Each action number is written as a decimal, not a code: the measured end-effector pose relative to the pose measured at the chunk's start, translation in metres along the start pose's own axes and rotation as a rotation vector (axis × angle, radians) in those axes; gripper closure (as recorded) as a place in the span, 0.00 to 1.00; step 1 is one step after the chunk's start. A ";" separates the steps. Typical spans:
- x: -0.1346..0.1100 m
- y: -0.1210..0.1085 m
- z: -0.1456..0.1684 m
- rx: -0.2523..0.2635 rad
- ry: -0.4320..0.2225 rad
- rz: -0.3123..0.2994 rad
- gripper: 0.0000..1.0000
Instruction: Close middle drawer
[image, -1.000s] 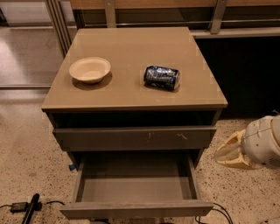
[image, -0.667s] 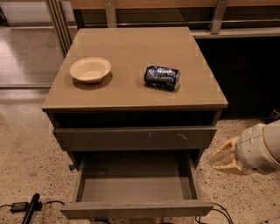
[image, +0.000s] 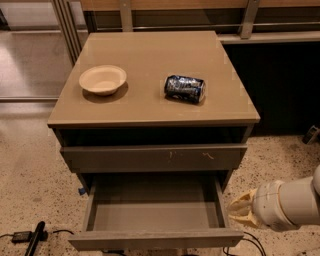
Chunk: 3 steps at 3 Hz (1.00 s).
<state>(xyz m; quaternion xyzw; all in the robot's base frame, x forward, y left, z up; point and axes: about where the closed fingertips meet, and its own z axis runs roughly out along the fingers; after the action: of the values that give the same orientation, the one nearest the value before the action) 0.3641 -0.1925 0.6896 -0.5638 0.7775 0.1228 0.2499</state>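
Grey middle drawer (image: 155, 209) beside claw (image: 241, 210)

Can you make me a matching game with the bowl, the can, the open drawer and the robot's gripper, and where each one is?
Things:
1. bowl
2. can
3. middle drawer
4. gripper

Places or states:
A. lying on its side, right part of the cabinet top
B. pulled out
C. upright, left part of the cabinet top
D. low down, just right of the open drawer

Pairs: 1-C, 2-A, 3-B, 4-D
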 end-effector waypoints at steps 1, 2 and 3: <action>0.027 0.020 0.047 -0.001 -0.038 0.015 1.00; 0.027 0.023 0.053 -0.004 -0.033 0.012 1.00; 0.033 0.031 0.084 -0.027 -0.040 0.029 1.00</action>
<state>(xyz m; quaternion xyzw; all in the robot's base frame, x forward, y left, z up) 0.3477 -0.1695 0.5988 -0.5532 0.7787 0.1482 0.2561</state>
